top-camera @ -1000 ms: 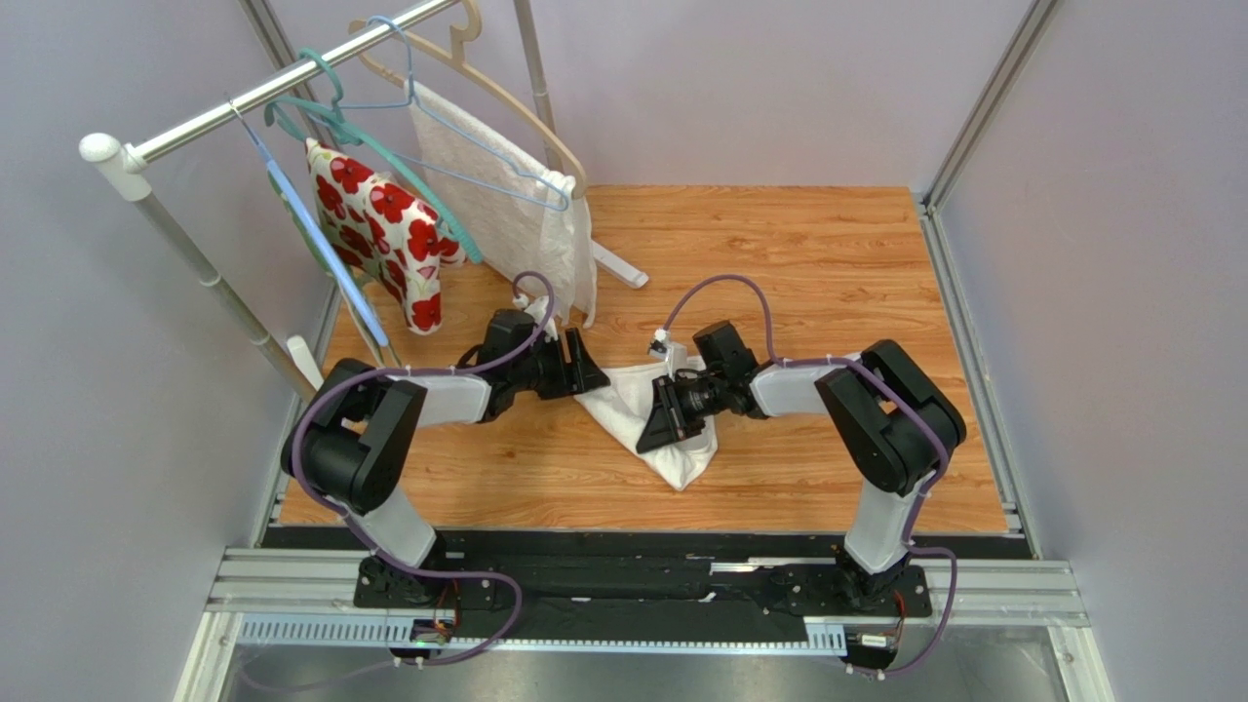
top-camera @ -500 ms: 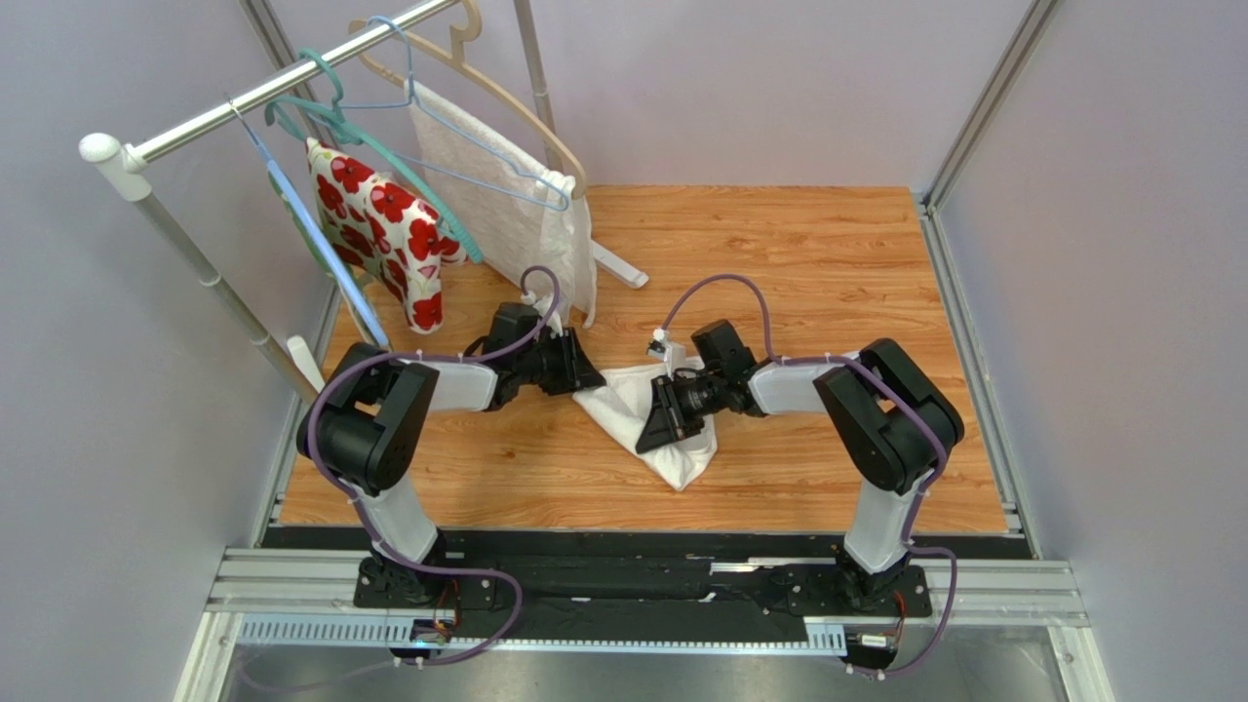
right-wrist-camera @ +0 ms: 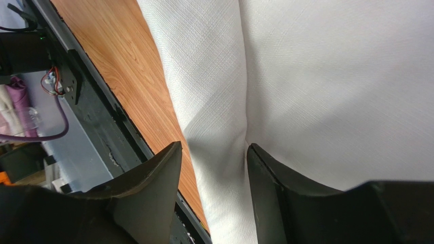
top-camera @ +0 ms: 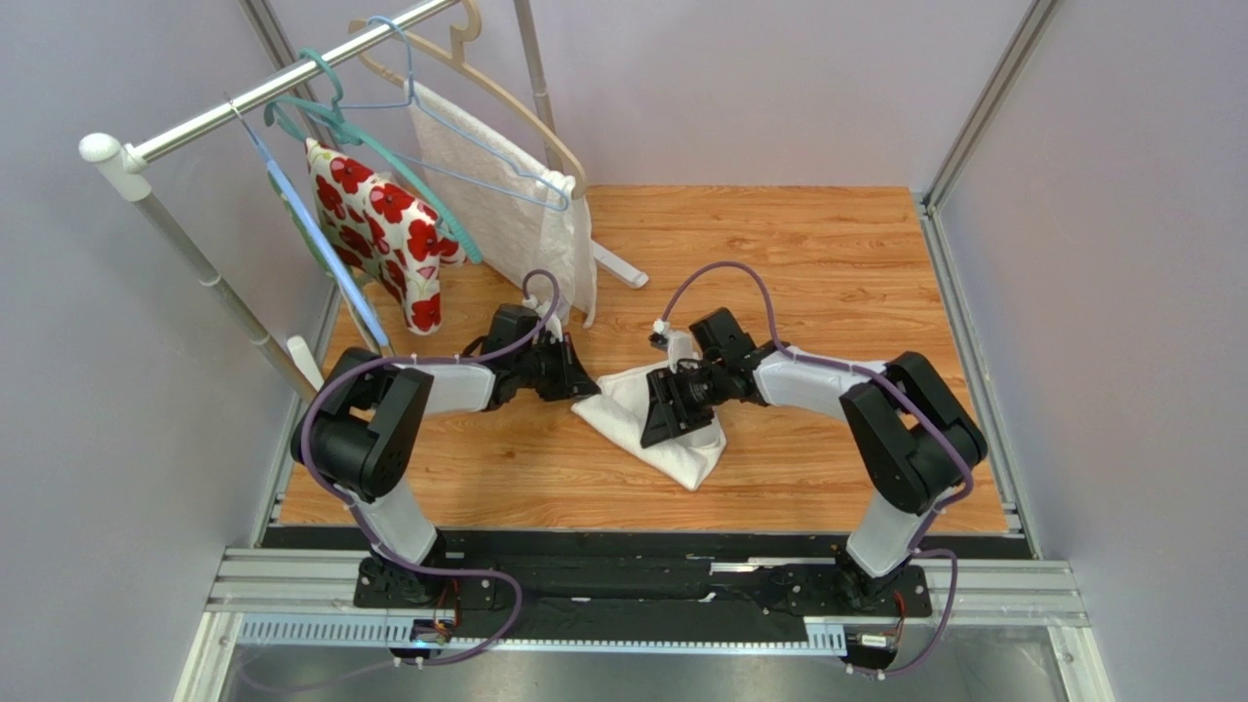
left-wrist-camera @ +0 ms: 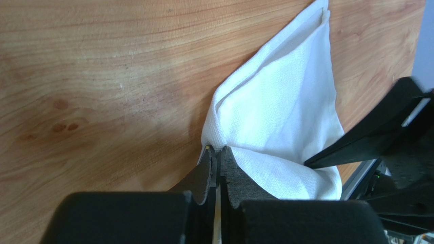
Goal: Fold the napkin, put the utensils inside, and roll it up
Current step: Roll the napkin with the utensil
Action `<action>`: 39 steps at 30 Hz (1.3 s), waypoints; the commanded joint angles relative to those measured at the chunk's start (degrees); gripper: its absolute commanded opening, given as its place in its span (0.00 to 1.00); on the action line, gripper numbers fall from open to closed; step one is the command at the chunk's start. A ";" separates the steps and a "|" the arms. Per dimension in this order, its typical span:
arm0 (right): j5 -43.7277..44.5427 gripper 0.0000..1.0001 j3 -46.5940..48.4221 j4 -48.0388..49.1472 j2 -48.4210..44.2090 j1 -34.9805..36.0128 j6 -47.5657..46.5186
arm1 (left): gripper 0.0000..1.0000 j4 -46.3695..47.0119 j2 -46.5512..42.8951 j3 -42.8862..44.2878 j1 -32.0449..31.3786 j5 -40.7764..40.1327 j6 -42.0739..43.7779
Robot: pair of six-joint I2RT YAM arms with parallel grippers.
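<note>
The off-white napkin (top-camera: 677, 432) lies bunched and folded on the wooden table between the two arms. My left gripper (top-camera: 586, 383) is at its left corner, and in the left wrist view the gripper (left-wrist-camera: 218, 152) is shut, its pads pinching the napkin (left-wrist-camera: 285, 112) at the edge. My right gripper (top-camera: 662, 414) hovers over the cloth's middle. In the right wrist view that gripper (right-wrist-camera: 214, 150) stands open, with the napkin (right-wrist-camera: 316, 76) spread just under its fingers. The utensils are out of view.
A clothes rack stands at the back left with a red-flowered cloth (top-camera: 384, 227) and a textured white cloth (top-camera: 513, 205) on hangers. Its foot (top-camera: 623, 271) rests on the table. A metal rail (top-camera: 645, 585) runs along the near edge; walls close both sides.
My left gripper has shut on the napkin's left corner. My right gripper has opened and let go of the cloth, and the napkin has barely moved.
</note>
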 commanded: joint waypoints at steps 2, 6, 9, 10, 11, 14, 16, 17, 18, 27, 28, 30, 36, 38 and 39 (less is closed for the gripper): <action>16.05 0.56 5.03 -8.32 -9.45 2.79 -4.20 | 0.00 -6.03 -1.98 0.43 -0.11 -0.37 1.39; 33.57 0.56 4.95 -7.72 -14.29 12.63 -7.45 | 0.00 -6.91 -1.89 0.87 -0.11 -0.72 1.21; 44.12 0.56 3.63 -3.41 -15.26 20.97 -8.42 | 0.00 -7.43 -1.71 0.95 -0.20 -1.25 1.04; 49.19 0.56 3.63 -3.05 -14.30 22.39 -8.94 | 0.00 -7.52 -1.54 1.04 -0.11 -1.51 1.04; 51.33 0.56 3.63 -2.44 -13.51 25.01 -9.47 | 0.00 -7.78 -1.54 1.04 -0.11 -1.60 1.12; 57.84 0.55 3.19 -0.42 -10.96 29.41 -11.14 | 0.00 -8.31 -1.36 1.04 -0.11 -1.69 1.12; 61.26 0.55 2.66 0.55 -8.60 31.10 -12.02 | 0.00 -8.58 -1.36 1.22 -0.11 -1.69 1.12; 62.58 0.54 2.48 1.25 -7.80 32.41 -12.20 | 0.00 -8.93 -1.19 1.39 -0.11 -1.69 1.21; 63.90 0.54 2.40 1.52 -7.01 32.94 -12.29 | 0.00 -8.93 -1.19 1.39 -0.20 -1.69 1.30; 66.21 0.50 1.17 3.89 -1.82 33.57 -12.64 | 0.00 -9.63 -0.66 2.10 -0.11 -1.43 1.65; 65.94 0.50 1.16 3.81 -1.38 33.39 -12.29 | 0.00 -9.72 -0.74 2.10 -0.11 -1.34 1.74; 63.76 0.49 1.25 3.63 -0.32 32.25 -10.97 | 0.00 -9.72 -0.83 2.27 -0.20 -1.16 1.83; 57.00 0.48 1.25 1.70 1.53 28.12 -8.16 | 0.00 -9.46 -1.71 2.27 -0.11 -0.46 2.36; 54.00 0.44 1.25 1.00 1.79 26.46 -7.89 | 0.00 -9.37 -2.41 2.36 -0.11 -0.11 2.27; 50.16 0.43 1.34 0.47 2.05 25.84 -7.54 | 0.00 -9.37 -2.76 2.45 -0.11 0.15 2.27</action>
